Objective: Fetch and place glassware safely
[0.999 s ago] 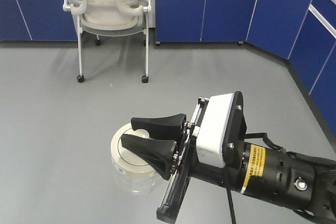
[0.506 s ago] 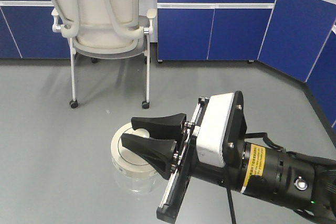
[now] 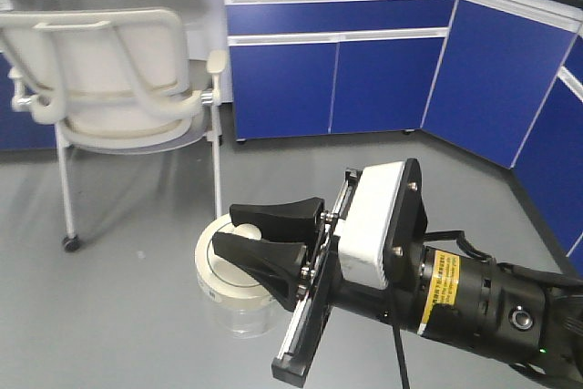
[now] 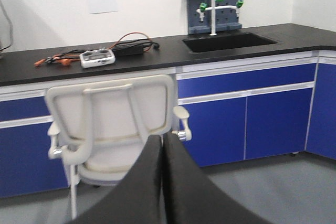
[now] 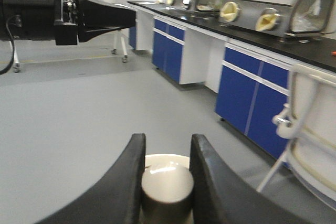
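**Grey floor and a black counter, that's our lot**

We've got a plain grey floor (image 3: 109,316) with a cream office chair (image 3: 109,88) standing on it on castors, and blue cabinets (image 3: 328,70) behind. Up on the black countertop (image 4: 168,59) we spot a white device (image 4: 97,57), tangled cables (image 4: 131,43) just beside it and a sunken sink (image 4: 226,40)

A cream-white wheeled chair (image 3: 118,79) is set at the far left on a grey floor (image 3: 109,316). Blue cabinets (image 3: 364,70) are ranged along the far wall and the right side, topped by a black countertop (image 4: 157,53). A sink (image 4: 226,40) is sunk into it; tangled cables (image 4: 126,45) and a small white device (image 4: 97,57) are laid on it.
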`<state>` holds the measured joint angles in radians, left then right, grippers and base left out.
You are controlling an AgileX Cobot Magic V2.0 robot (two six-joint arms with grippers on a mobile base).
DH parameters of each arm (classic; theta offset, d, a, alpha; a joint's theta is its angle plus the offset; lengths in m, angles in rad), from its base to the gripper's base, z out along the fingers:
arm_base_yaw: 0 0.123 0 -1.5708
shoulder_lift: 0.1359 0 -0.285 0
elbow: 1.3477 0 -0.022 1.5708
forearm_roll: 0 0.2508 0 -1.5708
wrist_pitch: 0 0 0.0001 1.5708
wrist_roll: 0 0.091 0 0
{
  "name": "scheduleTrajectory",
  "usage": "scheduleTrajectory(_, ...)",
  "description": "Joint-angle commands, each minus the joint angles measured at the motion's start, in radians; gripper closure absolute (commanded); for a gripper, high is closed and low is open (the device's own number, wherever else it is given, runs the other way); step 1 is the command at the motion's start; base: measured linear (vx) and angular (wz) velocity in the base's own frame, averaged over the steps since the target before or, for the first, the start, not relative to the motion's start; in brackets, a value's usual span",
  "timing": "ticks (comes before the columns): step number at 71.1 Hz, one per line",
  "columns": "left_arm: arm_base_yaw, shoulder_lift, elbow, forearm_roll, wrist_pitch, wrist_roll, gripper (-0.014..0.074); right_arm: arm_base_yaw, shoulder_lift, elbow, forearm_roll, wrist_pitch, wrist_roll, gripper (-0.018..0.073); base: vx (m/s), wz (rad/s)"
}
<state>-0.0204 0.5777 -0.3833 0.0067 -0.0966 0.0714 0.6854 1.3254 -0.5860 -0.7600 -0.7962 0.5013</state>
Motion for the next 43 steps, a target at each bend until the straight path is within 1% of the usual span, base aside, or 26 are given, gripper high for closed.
scheduleTrajectory(1, -0.006, 0.001, -0.025, -0.007, -0.070, -0.003, 0.0603, -0.004, -0.033, -0.030, 0.037, -0.081, -0.002, 0.0563, 0.36, -0.27)
scheduleTrajectory(24, -0.006, 0.001, -0.025, -0.007, -0.070, -0.003, 0.0603, -0.004, -0.033, -0.030, 0.037, -0.081, -0.002, 0.0563, 0.30, -0.33)
scheduleTrajectory(43, -0.006, 0.001, -0.025, -0.007, -0.070, -0.003, 0.0603, -0.004, -0.033, -0.030, 0.037, -0.081, -0.002, 0.0563, 0.23, -0.48)
